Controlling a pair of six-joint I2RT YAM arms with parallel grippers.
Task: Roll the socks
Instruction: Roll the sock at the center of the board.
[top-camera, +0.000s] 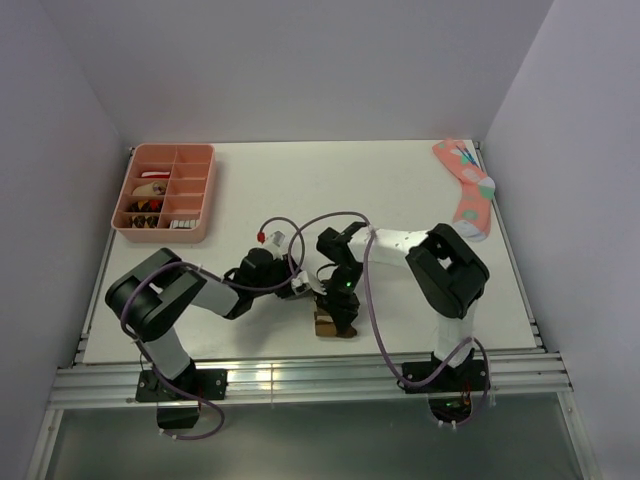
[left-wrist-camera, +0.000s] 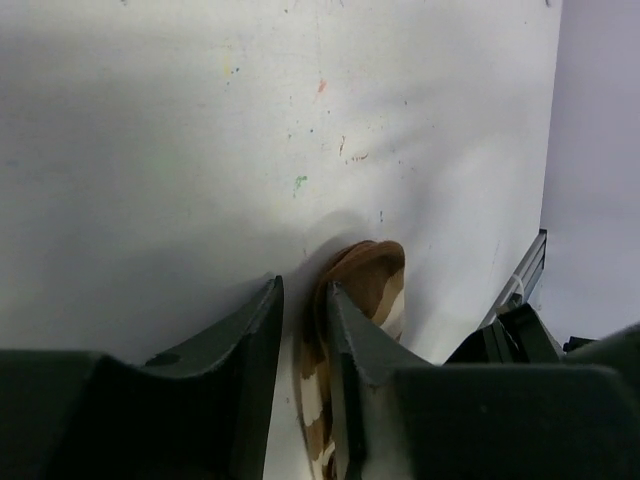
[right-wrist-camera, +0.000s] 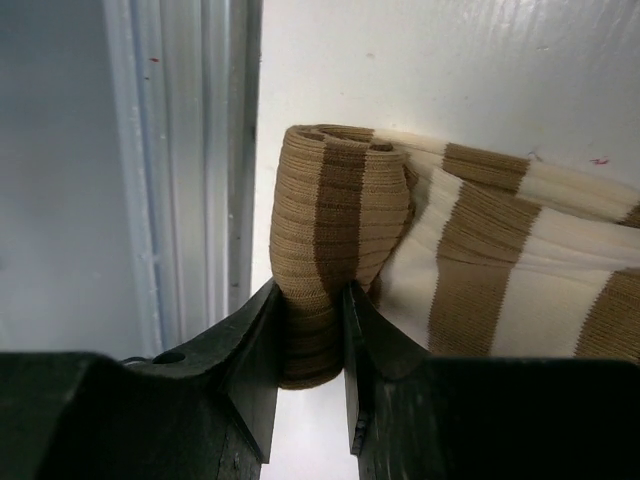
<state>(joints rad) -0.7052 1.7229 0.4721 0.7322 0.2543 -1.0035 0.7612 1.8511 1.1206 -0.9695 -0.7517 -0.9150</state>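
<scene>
Your right end effector (right-wrist-camera: 310, 290) is clamped on the rolled end of the brown sock (right-wrist-camera: 340, 210). Its two fingers (right-wrist-camera: 262, 340) press in on either side of the roll, and the fabric bulges slightly above them. From the roll, the unrolled part of the sock runs off to the right in the right wrist view, lying flat on the desk (top-camera: 400, 190) in brown and cream bands.

Your left end effector (left-wrist-camera: 305, 290) stands narrow, with a fold of the same sock in the gap. The fabric lies against one finger (left-wrist-camera: 350, 340), while a thin strip of desk shows between it and the other finger. You cannot tell from this view whether the sock is actually pinched.

From above, both arms reach in towards the middle of the desk and meet over the sock. It sits close to the near edge, roughly between the two bases. Most of it is hidden under the right end effector, and only a small brown patch shows. In the right wrist view the roll is just beside the metal rail (right-wrist-camera: 190, 150) that runs along that edge.

Well apart from all this, a pink sock (top-camera: 465, 190) lies at the far right corner. A pink tray (top-camera: 165, 236) sits at the far left, and its compartments hold small items too small to make out.
</scene>
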